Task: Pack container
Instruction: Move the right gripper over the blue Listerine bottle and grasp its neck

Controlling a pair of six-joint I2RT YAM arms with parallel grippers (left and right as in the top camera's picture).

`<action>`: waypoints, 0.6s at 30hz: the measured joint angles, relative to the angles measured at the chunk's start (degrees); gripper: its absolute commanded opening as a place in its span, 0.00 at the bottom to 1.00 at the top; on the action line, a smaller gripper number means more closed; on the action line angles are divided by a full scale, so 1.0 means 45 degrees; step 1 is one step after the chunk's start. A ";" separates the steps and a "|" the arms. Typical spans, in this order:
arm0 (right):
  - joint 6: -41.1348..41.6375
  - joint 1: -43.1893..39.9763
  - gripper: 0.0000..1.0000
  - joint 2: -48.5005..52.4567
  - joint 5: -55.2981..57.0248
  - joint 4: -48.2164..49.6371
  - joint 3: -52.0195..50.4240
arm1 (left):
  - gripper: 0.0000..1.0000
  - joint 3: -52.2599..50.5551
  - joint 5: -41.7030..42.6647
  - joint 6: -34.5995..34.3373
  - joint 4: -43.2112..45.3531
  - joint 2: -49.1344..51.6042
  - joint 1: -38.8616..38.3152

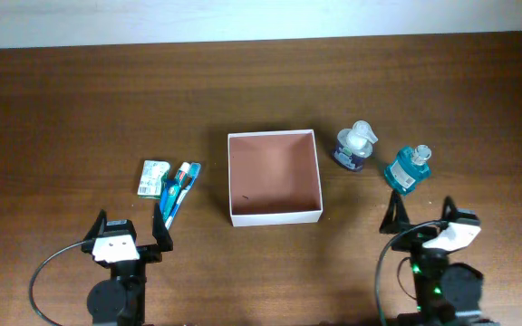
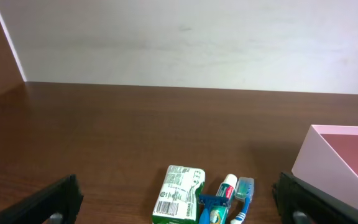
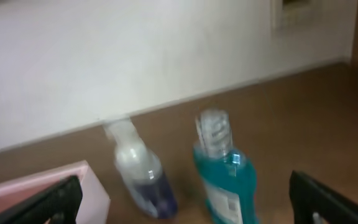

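The container (image 1: 275, 177) sits on the brown tabletop (image 1: 80, 109). It is a square shallow box with thin white walls, and its reddish-brown floor is in full view.

Left of the container, apart from it, lies a small green packet (image 1: 153, 177). The left wrist view shows it flat with its barcode label facing up. Between the packet and the container lie a blue razor, a toothpaste tube and a toothbrush. They lie just beside the packet and slant a little.

Right of the container, near its far corner, stands a clear pump bottle (image 1: 355, 147) with dark purple liquid. A teal mouthwash bottle (image 1: 407, 167) stands just beyond it, farther from the container. The right wrist view of both bottles is blurred.

The left hand (image 1: 131, 223) is on the near side of the container and off to its left, close to the toothbrush. Its fingers (image 2: 51, 202) are spread wide. The right hand (image 1: 421, 206) is on the near side of the container and off to its right, close to the mouthwash bottle. Its fingers (image 3: 45, 199) are also spread wide. Neither hand touches the container.
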 measured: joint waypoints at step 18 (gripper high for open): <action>-0.1996 0.0000 0.98 1.1142 0.0379 -0.9224 1.2706 | 0.99 -0.0058 0.0000 0.0039 0.0005 -0.0024 0.0000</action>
